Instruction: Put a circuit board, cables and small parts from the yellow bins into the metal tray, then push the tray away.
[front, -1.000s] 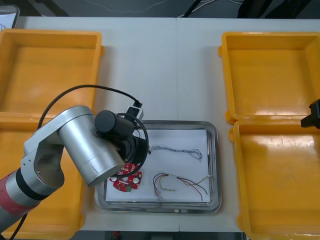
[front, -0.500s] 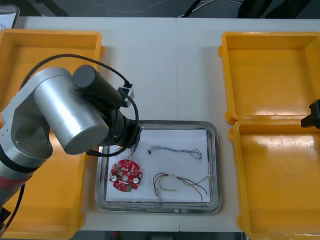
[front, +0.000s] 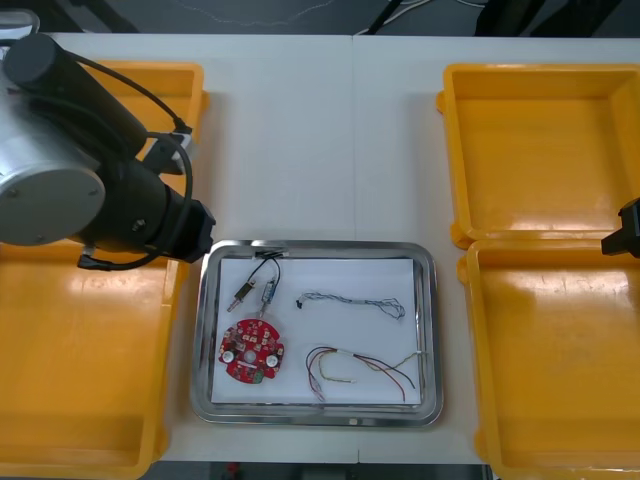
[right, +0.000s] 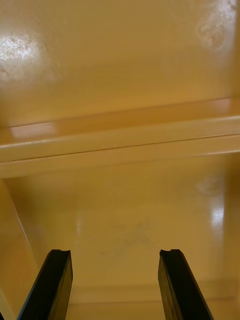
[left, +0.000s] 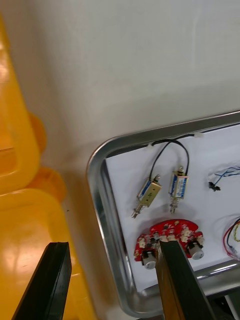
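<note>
Left hand (left: 112, 245) swings clear, open and empty, leaving small black-wired metal parts (left: 150, 192) in the shiny metal tray (front: 320, 245): push next.

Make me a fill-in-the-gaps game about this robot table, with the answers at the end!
1. The round circuit board lying in the metal tray is ____ in colour.
2. The left gripper, beside the tray's corner, is not shut but ____.
3. On the table, at the tray's two sides, stand ____ yellow bins in all.

Missing words: red; open; four.
</note>
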